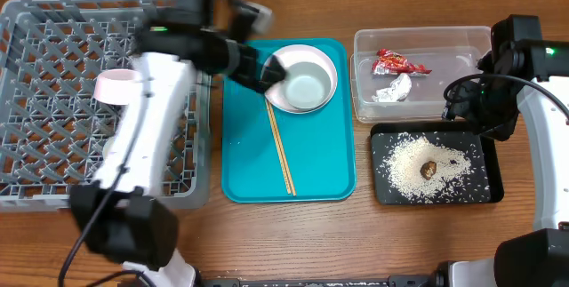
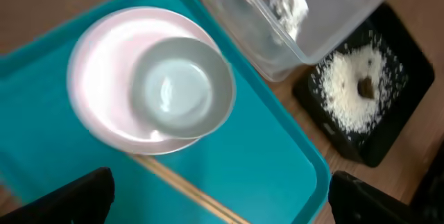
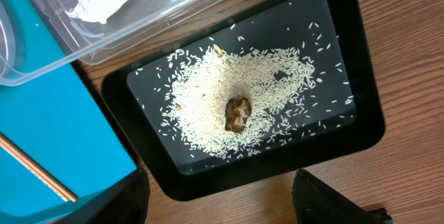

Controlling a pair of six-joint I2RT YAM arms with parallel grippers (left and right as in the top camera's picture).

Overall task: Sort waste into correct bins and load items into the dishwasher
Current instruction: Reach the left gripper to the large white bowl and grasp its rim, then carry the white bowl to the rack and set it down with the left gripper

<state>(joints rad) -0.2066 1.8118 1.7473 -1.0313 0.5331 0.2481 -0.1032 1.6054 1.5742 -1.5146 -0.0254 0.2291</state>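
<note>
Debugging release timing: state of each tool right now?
Left tool: open, holding nothing.
Right tool: open, holding nothing.

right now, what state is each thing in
left gripper, open, empty
right gripper, open, empty
grey-green bowl, upright, empty, stacked on the plate
chopsticks, lying flat on the teal tray
wrapper, crumpled in the clear tub
rice, heaped in the black tray
pink bowl, loaded in the dish rack

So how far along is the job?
Done: red wrapper and crumpled foil in the clear plastic tub, rice in the black tray, pale pink bowl in the grey lattice rack. In hand: nothing; open left fingers hover over the round white plate. Left: plate, grey-green bowl, wooden chopsticks.
</note>
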